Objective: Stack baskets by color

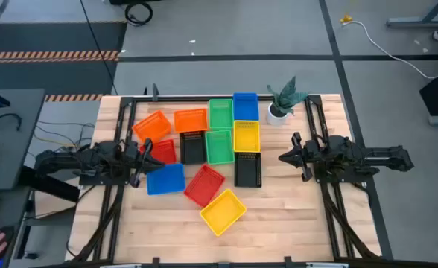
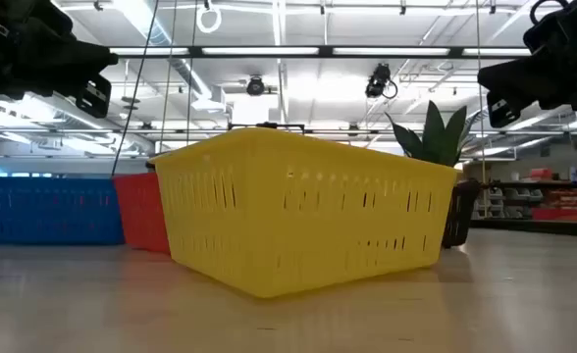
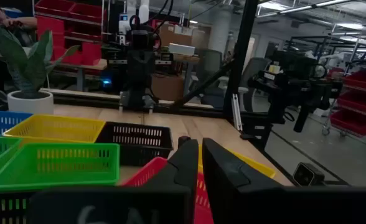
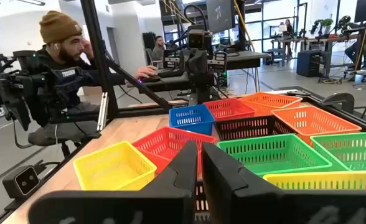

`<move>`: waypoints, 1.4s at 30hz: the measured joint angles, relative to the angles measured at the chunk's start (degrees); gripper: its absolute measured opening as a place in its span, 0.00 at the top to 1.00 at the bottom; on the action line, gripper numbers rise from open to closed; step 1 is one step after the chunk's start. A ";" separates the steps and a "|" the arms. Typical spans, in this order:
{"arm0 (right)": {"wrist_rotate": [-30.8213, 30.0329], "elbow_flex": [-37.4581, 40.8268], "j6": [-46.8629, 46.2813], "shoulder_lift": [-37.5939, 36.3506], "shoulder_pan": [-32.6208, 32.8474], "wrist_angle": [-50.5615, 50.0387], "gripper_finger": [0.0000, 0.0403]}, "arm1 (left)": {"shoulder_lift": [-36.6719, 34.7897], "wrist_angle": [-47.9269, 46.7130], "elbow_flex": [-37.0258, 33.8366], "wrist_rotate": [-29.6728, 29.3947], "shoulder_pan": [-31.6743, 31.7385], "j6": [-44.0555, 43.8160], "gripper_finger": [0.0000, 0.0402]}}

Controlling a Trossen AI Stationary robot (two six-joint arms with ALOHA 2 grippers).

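I take the plant (image 1: 281, 99) in its white pot at the table's far right as my marker. My right gripper (image 1: 285, 157) hangs in the air on the near side of the plant, fingers drawn together on nothing, off the right edge of the baskets; my left gripper (image 1: 146, 158) hangs across the whole cluster from the plant, also closed and empty, above the red basket (image 1: 159, 152) at the left. I judge both are parked raised and clear because no basket has been picked yet. The baskets lie scattered singly, which is why stacking is all ahead of me: a blue basket (image 1: 245, 106) sits just beside the plant, a green one (image 1: 220, 113) next to it, then two orange ones (image 1: 191, 120) farther from the plant. Nearer me from the plant come a yellow basket (image 1: 246, 136), a second green (image 1: 219, 147) and a black one (image 1: 193, 147), then another black basket (image 1: 248, 170). Farthest from the plant toward the table's near edge lie a second blue (image 1: 165, 179), a tilted red (image 1: 204, 184) and a tilted yellow basket (image 1: 223, 211). Each colour shows as a pair, so my guess is each pair is meant to nest. The second blue basket looks closest to my left gripper and seems a sensible first grab.
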State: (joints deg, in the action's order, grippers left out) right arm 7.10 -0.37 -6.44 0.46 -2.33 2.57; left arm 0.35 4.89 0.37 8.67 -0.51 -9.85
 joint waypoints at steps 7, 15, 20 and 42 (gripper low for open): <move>-0.01 0.00 0.01 0.00 0.00 0.00 0.93 | -0.01 0.00 0.01 0.00 0.00 0.00 0.91; 0.00 -0.01 0.00 0.00 -0.01 0.00 0.93 | -0.01 0.00 0.01 0.00 0.02 0.00 0.92; -0.01 -0.01 0.00 0.01 0.00 0.00 0.93 | -0.01 0.00 -0.01 0.00 0.01 0.00 0.92; 0.01 -0.01 0.00 -0.01 0.00 0.00 0.93 | 0.01 0.00 0.01 0.00 0.00 0.00 0.91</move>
State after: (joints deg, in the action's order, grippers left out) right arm 7.11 -0.38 -6.44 0.45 -2.33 2.57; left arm 0.36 4.89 0.38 8.67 -0.51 -9.85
